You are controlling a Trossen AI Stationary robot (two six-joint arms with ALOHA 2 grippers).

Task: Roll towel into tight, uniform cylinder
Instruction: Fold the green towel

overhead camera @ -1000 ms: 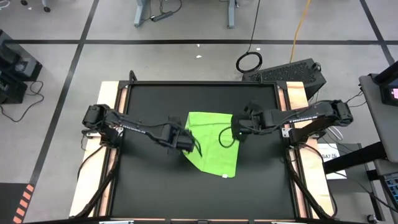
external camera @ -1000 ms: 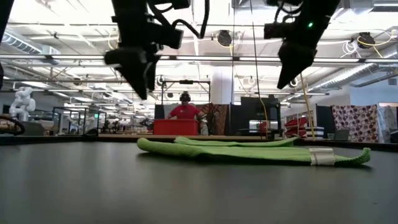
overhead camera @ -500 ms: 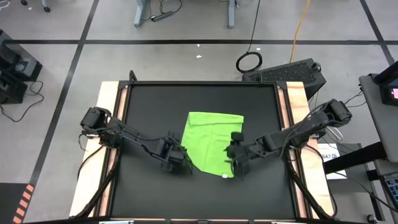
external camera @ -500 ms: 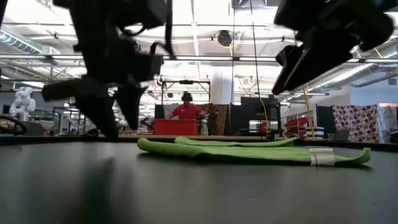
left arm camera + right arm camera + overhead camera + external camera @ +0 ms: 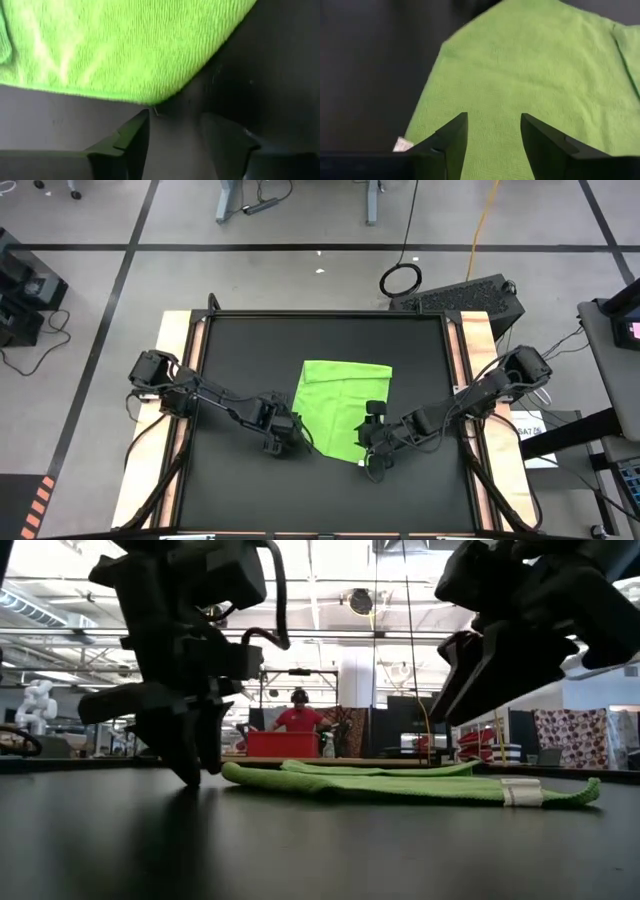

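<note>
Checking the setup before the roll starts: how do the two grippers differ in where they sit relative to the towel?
The left gripper sits at the towel's edge, over bare table; the right gripper is over the cloth itself, near the white tag. The left is low, the right well above the towel; both have jaws apart, holding nothing.

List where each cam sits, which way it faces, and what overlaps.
High: overhead, straight down; both arms, left end effector, right end effector, towel on the table.
Low: table height, level into the room; both arms, flat towel.
Left wrist: past its own fingers at a towel corner.
Right wrist: over the towel, own fingers apart.
Shared: all four see the towel.
</note>
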